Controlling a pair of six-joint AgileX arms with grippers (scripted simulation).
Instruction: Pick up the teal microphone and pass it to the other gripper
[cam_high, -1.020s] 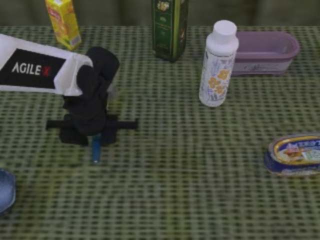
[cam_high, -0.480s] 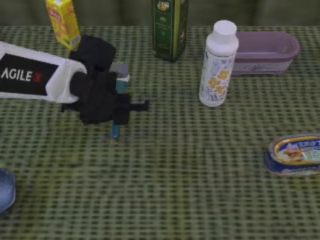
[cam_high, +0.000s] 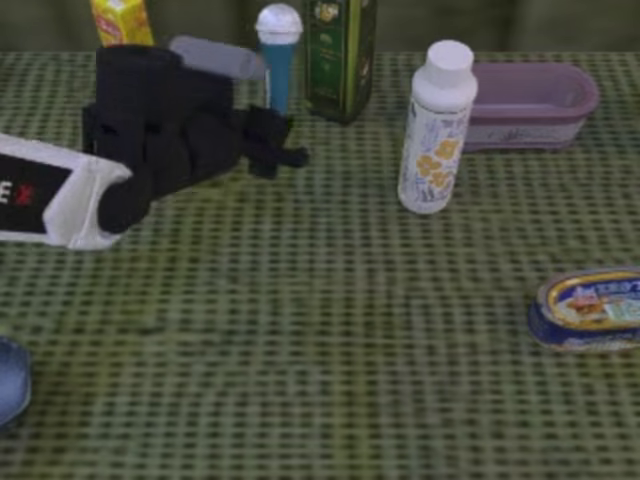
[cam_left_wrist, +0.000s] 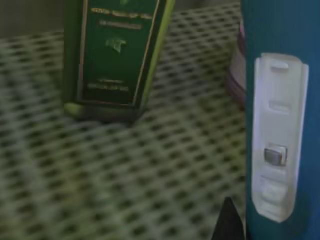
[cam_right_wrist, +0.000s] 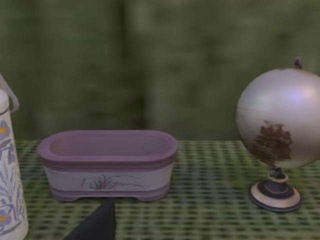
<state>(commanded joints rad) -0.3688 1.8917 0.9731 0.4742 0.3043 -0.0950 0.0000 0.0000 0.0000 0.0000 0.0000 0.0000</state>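
One arm is doing all the work here: the left black two-finger gripper (cam_high: 268, 148) is up near the far left part of the green woven table (cam_high: 330, 330), fingers clamped on the small teal microphone with the rounded white-grey head (cam_high: 277, 55). The mic is off the table, held roughly upright, head at the top, right beside the dark green boxy bottle (cam_high: 340, 55). In the left wrist view the teal handle (cam_left_wrist: 280, 100) fills one side, white strip with its little switch facing the camera, green bottle (cam_left_wrist: 117, 52) standing behind it.

The right gripper isn't in the top view. Its wrist camera only catches a dark fingertip (cam_right_wrist: 97, 225), so can't tell how its fingers are set. That view looks at the purple oval planter tub (cam_right_wrist: 107, 162), a pale globe on a stand (cam_right_wrist: 277, 127) and the edge of the white flowered bottle (cam_right_wrist: 9, 175).
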